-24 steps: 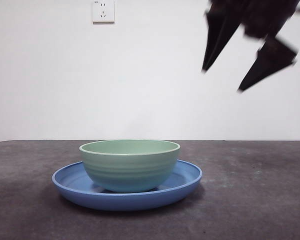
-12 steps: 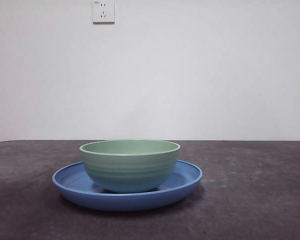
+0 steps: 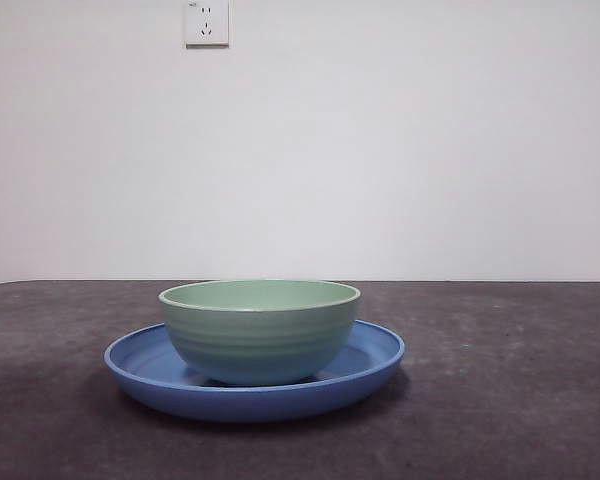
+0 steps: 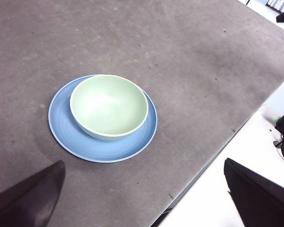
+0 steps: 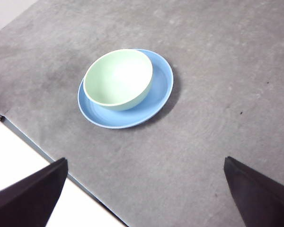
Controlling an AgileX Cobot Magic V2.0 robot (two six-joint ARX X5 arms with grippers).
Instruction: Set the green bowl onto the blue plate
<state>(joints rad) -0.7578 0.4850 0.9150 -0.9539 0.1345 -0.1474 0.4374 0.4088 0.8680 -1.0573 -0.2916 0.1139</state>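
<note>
1. Nearest the front camera, one wide, shallow, glossy blue plate is seen flat on the dark grey table, its upturned rim clear all round.
2. Inside that plate one pale sage-green ridged round bowl is seated upright, its base touching the plate's floor and set a little off centre, as is also shown from the left wrist camera and the right wrist camera.
3. The left gripper is held high and well apart from the dishes, its two black jaws spread wide with nothing between them.
4. The right gripper is likewise raised clear, jaws wide and empty.
5. Beyond the table, one white wall socket is mounted on the plain wall.
6. The placement is judged complete; what remains is best done by keeping both arms raised clear of the dishes so the bowl is not nudged.
7. Counted: one bowl, one plate, two grippers.
</note>
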